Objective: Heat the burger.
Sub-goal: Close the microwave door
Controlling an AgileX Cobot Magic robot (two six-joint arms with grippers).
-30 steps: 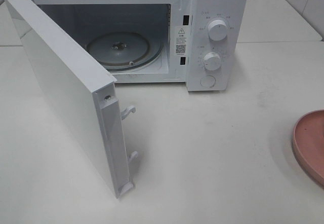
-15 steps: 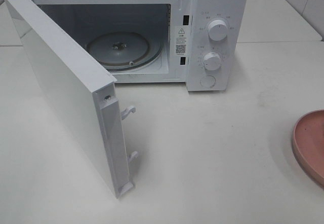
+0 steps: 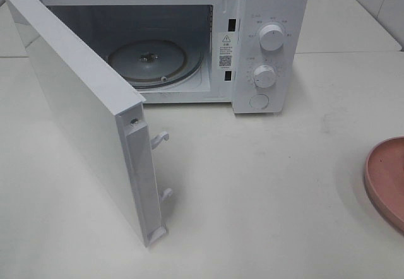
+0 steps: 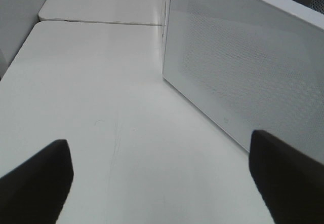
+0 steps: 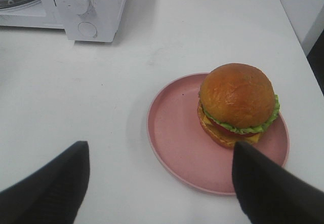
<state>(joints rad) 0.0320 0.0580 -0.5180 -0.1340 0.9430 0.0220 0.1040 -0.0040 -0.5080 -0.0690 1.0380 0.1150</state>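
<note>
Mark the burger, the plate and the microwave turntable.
burger [image 5: 237, 96]: right wrist view, top of the bun.
plate [image 5: 174, 133]: right wrist view, bare pink surface beside the burger.
turntable [image 3: 148, 63]: exterior high view, glass near the hub.

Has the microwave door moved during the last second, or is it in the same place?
No. The microwave door is open at the same angle, its lower corner at the same spot on the table, measured against the microwave body.

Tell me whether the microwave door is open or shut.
Open. The door is swung wide toward the camera, exposing the cavity and the bare glass turntable; nothing sits on it.
</note>
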